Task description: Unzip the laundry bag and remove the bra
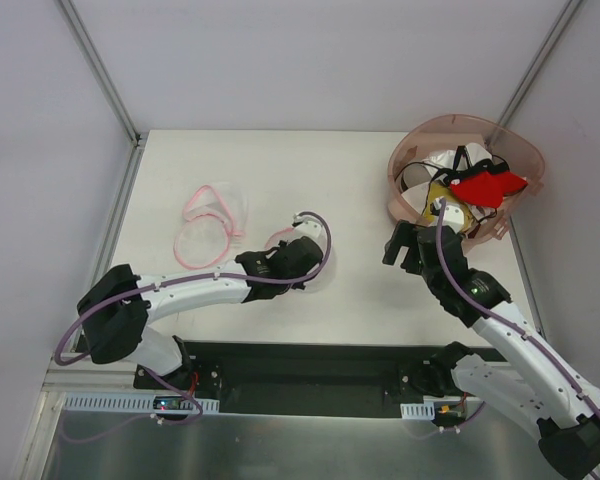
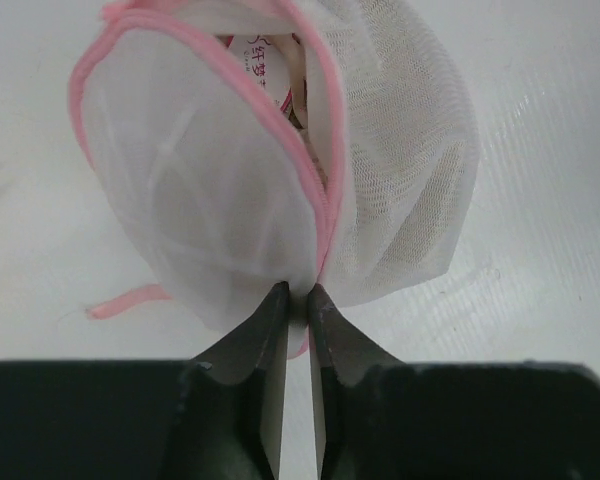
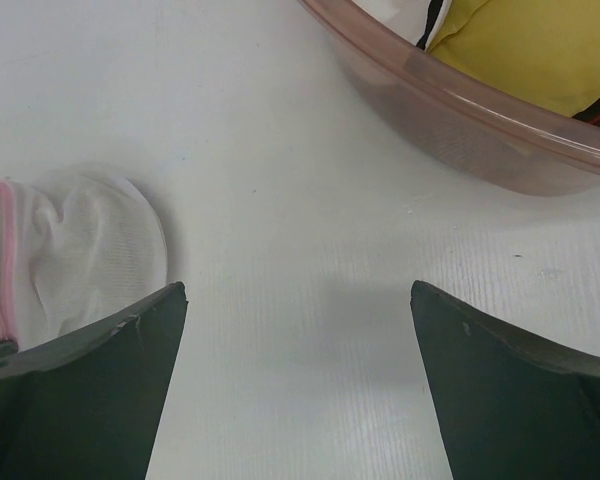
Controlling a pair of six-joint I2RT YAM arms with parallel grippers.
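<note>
Zip part open: left gripper (image 2: 297, 297) clamps rim of round white mesh laundry bag (image 2: 200, 190); right gripper (image 3: 298, 300) beside bag, gaping, empty, next grabs pale bra (image 2: 263, 62).

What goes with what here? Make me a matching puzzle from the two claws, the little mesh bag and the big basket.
Things:
1. left gripper
2. right gripper
3. laundry bag
4. basket

States:
A. holds a yellow garment
B. open, above the table
C. shut on a mesh edge
D. gaping along its pink zipper rim

Pairs: 1-C, 2-B, 3-D, 4-A
</note>
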